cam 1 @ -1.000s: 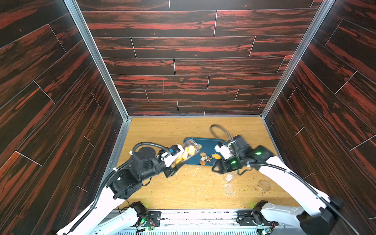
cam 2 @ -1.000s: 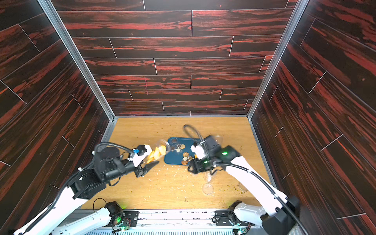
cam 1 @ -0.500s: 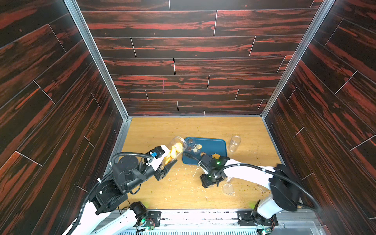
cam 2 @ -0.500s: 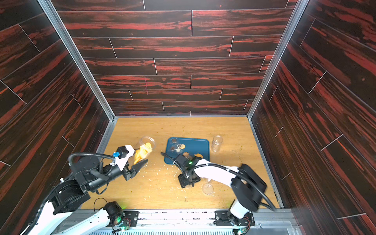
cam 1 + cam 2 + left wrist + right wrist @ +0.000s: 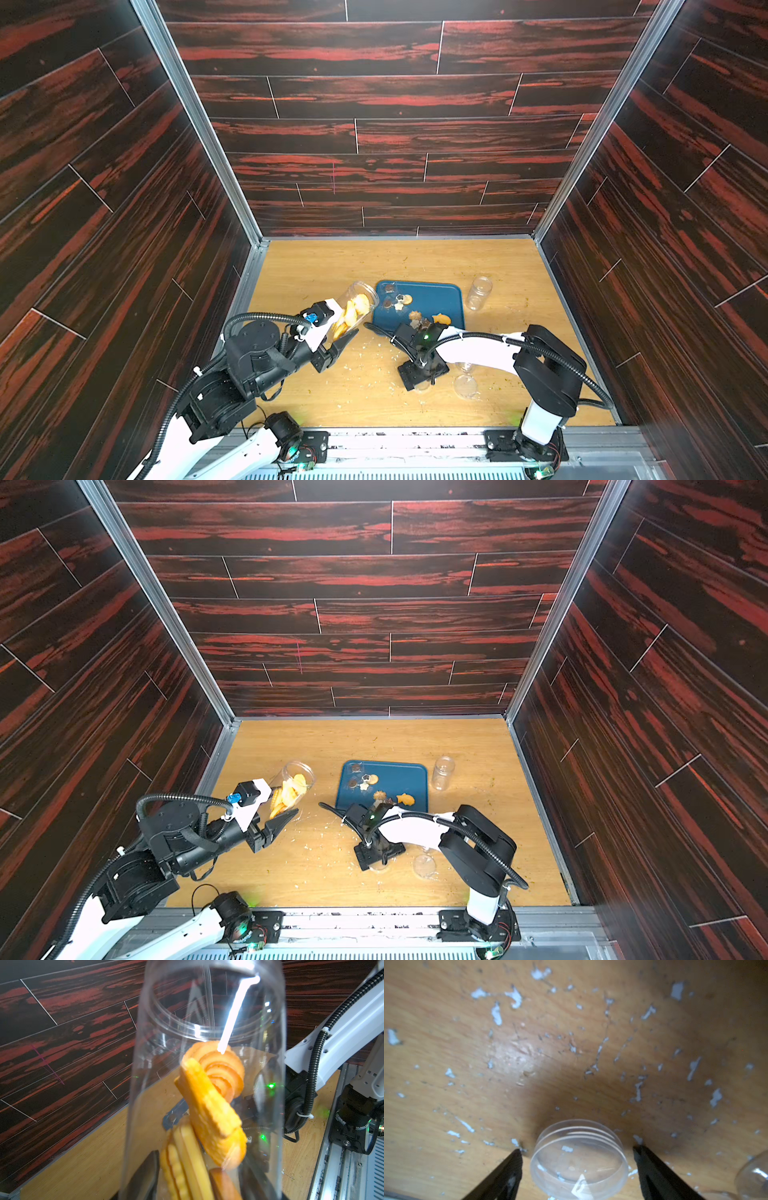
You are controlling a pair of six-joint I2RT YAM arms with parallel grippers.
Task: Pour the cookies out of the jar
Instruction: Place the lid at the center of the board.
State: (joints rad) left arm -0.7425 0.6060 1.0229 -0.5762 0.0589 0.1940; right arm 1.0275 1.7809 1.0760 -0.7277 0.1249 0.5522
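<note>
My left gripper is shut on the clear jar, gripping its lower end. The jar is tilted, with its open mouth aimed toward the blue tray. Several golden-yellow cookies lie inside the jar. More cookies sit on the tray. My right gripper is down at the table and open. A clear lid lies between its fingers, apart from both.
An empty clear jar stands upright right of the tray. Another clear lid lies right of my right gripper. Pale crumbs are scattered over the wooden table. Dark walls close in three sides.
My right arm came down from beside the tray to the table and its jaws opened, leaving the lid on the wood. My left arm drew back leftward with the jar.
</note>
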